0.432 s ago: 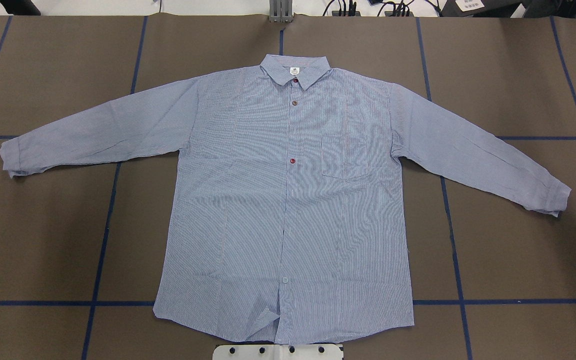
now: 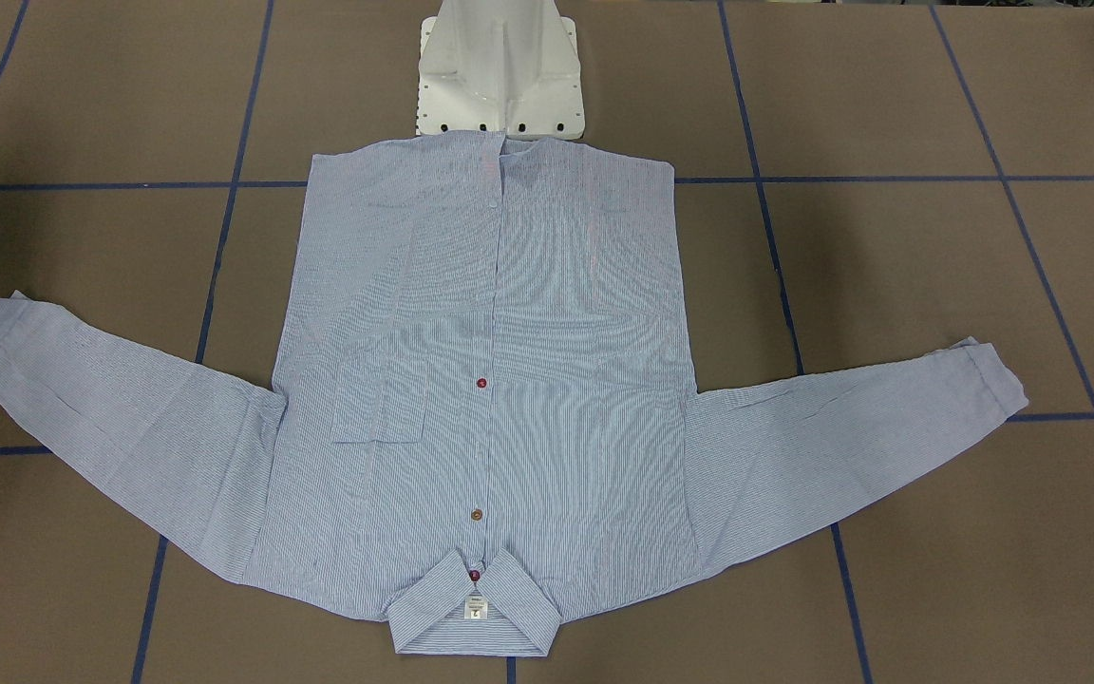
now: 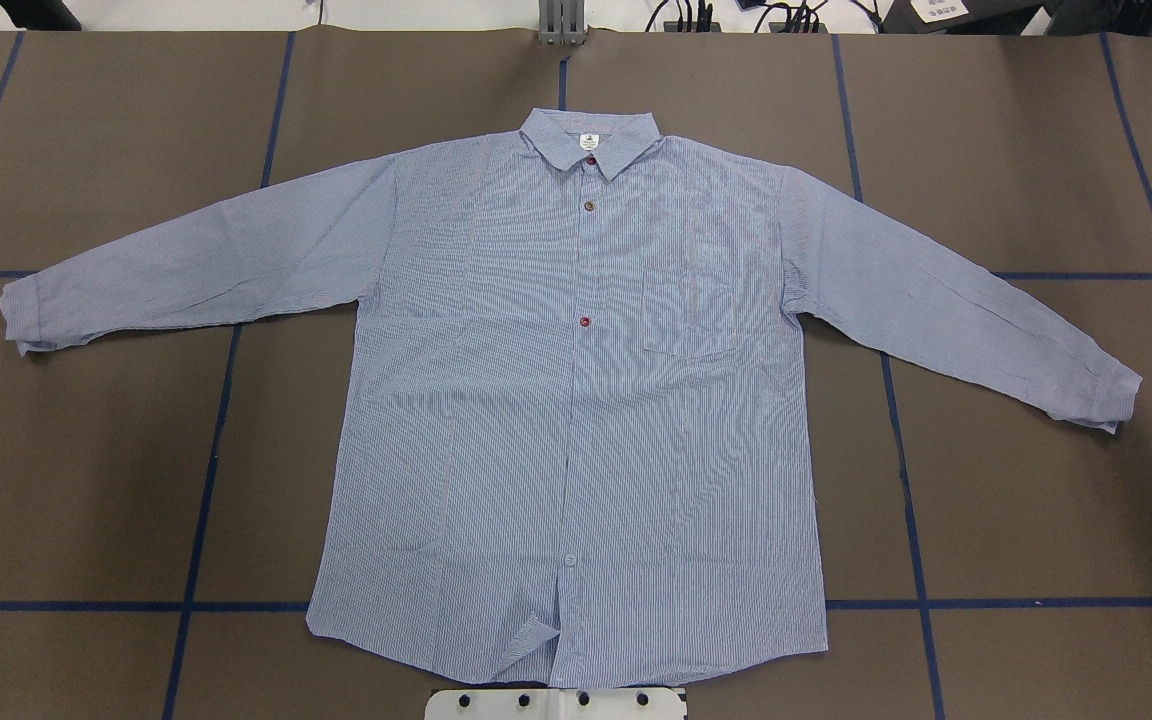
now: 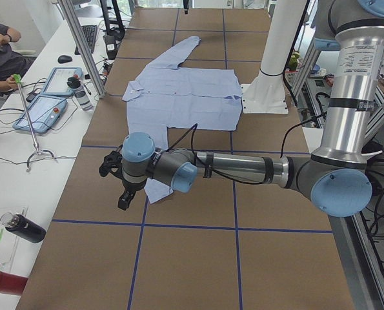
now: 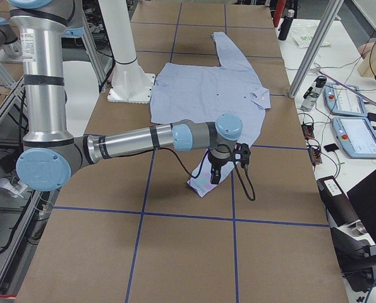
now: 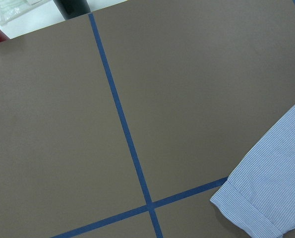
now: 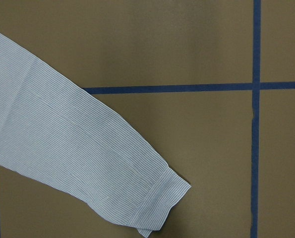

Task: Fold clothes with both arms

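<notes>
Across the middle of the overhead view the shirt (image 3: 576,400) lies flat and buttoned, front up. Its collar (image 3: 591,140) is at top centre, and its hem at the bottom edge reaches the white pedestal base (image 3: 556,703). One small hem corner (image 3: 533,640) by the placket is turned up. Both sleeves slant outward and down. One cuff (image 3: 21,315) sits close to the frame's left edge, the other cuff (image 3: 1116,395) close to the right edge. Bare brown table cover (image 3: 86,480), crossed by blue tape lines (image 3: 208,480), lies open under each sleeve toward the lower corners. A narrower strip runs above the collar and shoulders.

Seen from the table's left end, the left arm (image 4: 243,169) stretches low across the frame centre. The left gripper (image 4: 123,201) hangs just left of the nearest cuff. It touches nothing, and its fingers are spread. From the right end, the right arm (image 5: 131,140) reaches out low, with the right gripper (image 5: 214,178) over the cuff nearest that camera, and its fingers are equally spread. Each wrist view looks down on a cuff lying on the cover: lower right corner in the left one (image 6: 256,208), bottom centre in the right one (image 7: 162,198).
</notes>
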`<action>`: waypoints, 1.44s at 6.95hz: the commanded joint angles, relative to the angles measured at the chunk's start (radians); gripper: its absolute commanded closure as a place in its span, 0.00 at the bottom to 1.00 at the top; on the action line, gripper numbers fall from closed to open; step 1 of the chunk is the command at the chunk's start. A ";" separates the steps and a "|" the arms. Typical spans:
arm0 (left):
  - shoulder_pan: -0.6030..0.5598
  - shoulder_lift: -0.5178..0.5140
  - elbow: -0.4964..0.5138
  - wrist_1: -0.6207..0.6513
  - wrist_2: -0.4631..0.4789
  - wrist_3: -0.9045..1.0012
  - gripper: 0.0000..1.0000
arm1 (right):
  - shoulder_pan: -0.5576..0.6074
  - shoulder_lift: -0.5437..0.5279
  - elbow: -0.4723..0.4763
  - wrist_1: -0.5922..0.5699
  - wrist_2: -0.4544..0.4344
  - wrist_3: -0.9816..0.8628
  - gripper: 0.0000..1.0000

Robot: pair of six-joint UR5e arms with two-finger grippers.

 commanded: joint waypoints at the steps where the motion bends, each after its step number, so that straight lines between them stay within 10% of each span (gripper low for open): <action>1: 0.001 0.052 -0.047 -0.005 -0.004 0.000 0.01 | 0.000 -0.011 0.009 0.000 -0.007 0.001 0.00; 10: 0.001 0.053 -0.064 -0.011 -0.071 0.002 0.00 | -0.007 -0.069 -0.085 0.176 0.004 0.213 0.03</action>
